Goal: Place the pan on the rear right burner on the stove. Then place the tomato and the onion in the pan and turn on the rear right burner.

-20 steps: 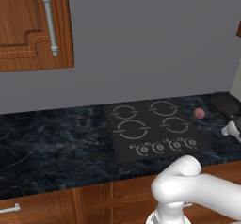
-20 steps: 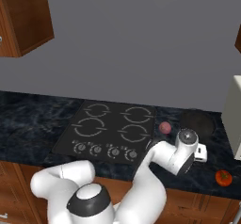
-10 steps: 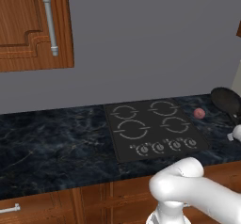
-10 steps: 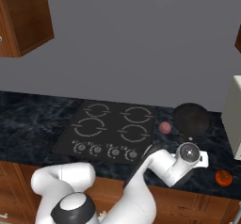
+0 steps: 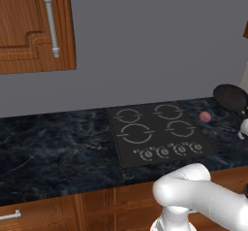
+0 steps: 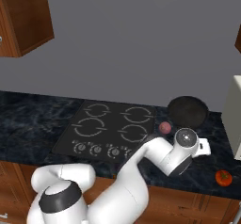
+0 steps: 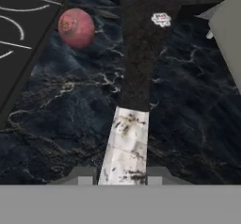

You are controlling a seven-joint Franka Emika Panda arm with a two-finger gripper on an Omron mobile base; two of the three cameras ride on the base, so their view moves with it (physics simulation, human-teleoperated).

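Ahead of me a plain grey wall (image 5: pixel 145 45) rises behind a dark marbled countertop (image 5: pixel 53 142). A brown wooden wall cabinet (image 5: pixel 29 26) with 1 long metal handle (image 5: pixel 51 22) hangs at the upper left. Below the counter runs brown wooden cabinetry (image 5: pixel 72 213). At the far right stands a pale, boxy appliance (image 6: pixel 233 115). The light is even and soft.

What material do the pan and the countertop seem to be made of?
The pan: probably dark metal with a matte finish; its handle is rough black with a pale, scuffed metallic tip. The countertop: probably polished dark stone such as marble, judging by its pale veins and slight sheen.
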